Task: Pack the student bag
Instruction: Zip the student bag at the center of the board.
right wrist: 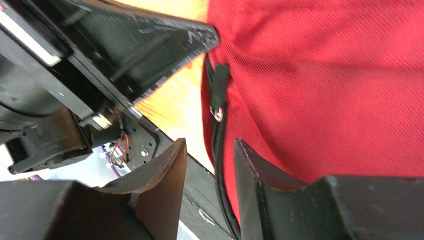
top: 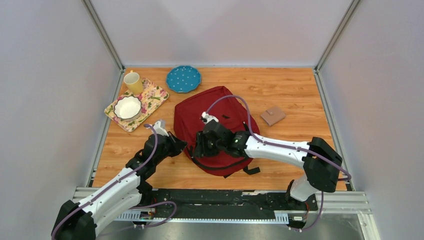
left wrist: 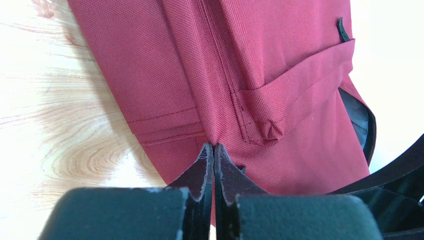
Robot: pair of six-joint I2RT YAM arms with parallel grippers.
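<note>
student bag (top: 200,114) lies flat, long axis far-to-near, left fingers (left wrist: 199,172) pinching its side, right fingers (right wrist: 162,175) part-open astride its zipper (right wrist: 218,135)

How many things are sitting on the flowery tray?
2. On the flowery tray, a yellow mug stands at the far corner and a white bowl sits toward its near end. Nothing else seems hidden there.

Backpack (top: 212,125) at the centre of the table (top: 280,85). Tray (top: 152,96) at its 10 o'clock, bearing a bowl (top: 127,107) with a mug (top: 133,82) at the bowl's 12 o'clock. Plate (top: 183,78) at 11 o'clock, just beside the tray. Wallet (top: 273,115) at 3 o'clock, apart.
</note>
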